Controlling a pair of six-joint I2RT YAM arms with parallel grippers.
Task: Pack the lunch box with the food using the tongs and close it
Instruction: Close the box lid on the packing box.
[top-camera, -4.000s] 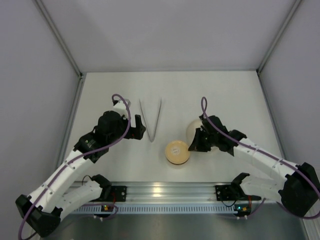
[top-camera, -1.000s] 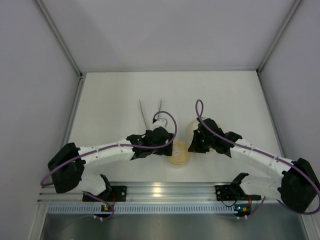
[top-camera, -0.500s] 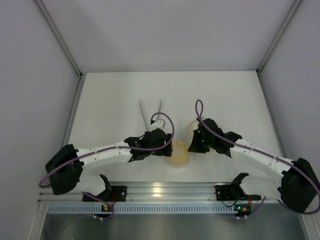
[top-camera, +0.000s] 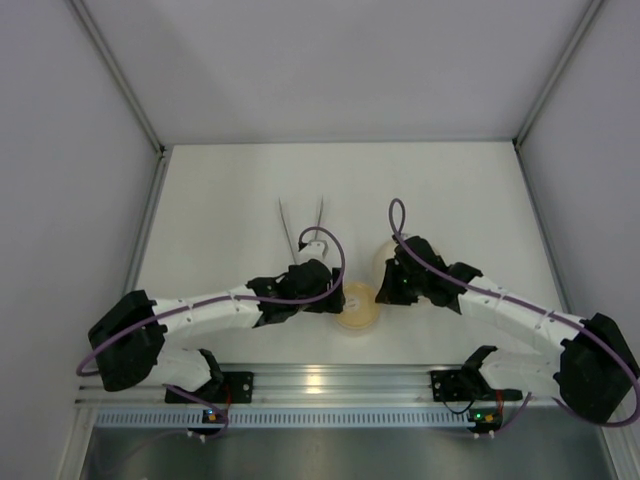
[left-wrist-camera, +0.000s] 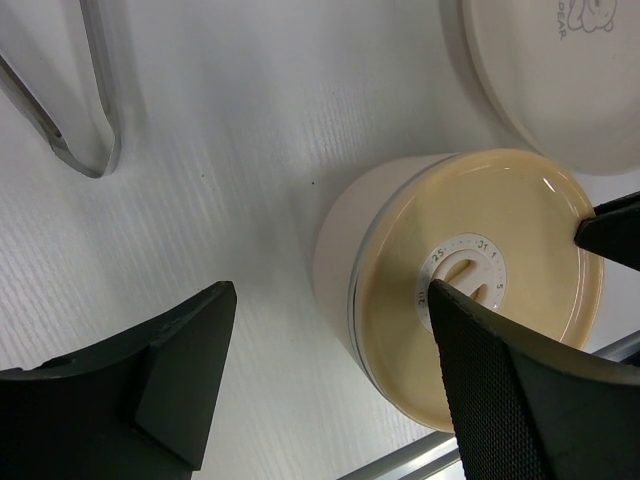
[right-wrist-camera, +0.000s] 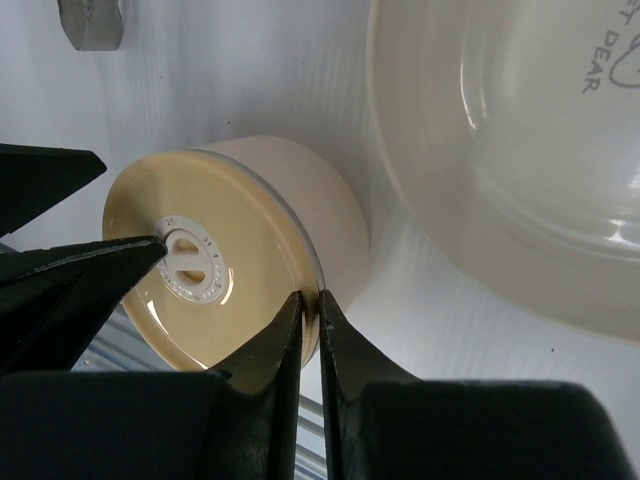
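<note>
- Tongs: lie flat on tabletop at approx. 11 o'clock of the lunch box. Joined end points toward the box and the arms fan out toward 12. Apart from both grippers.
- Left gripper: comes in from 9 o'clock. Released, fingers spread wide at the lunch box. One finger stands clear of the box wall. The other overlaps the lid in the wrist view, so contact can't be told.
- Lunch box: upright near the tabletop's 6 o'clock edge, approx. ctr. Tan lid is seated on top, w/ a white dial at its ctr and a thin steel band showing under the rim.
- Right gripper: at approx. 3 o'clock of the box. Fingers nearly together w/ only a thin slit btwn them, tips at the lid rim. Can't tell whether they pinch it.
- Plate: pale cream w/ grey lettering, just beside the box at 1 o'clock. Partly under the right wrist in the top view.
</note>
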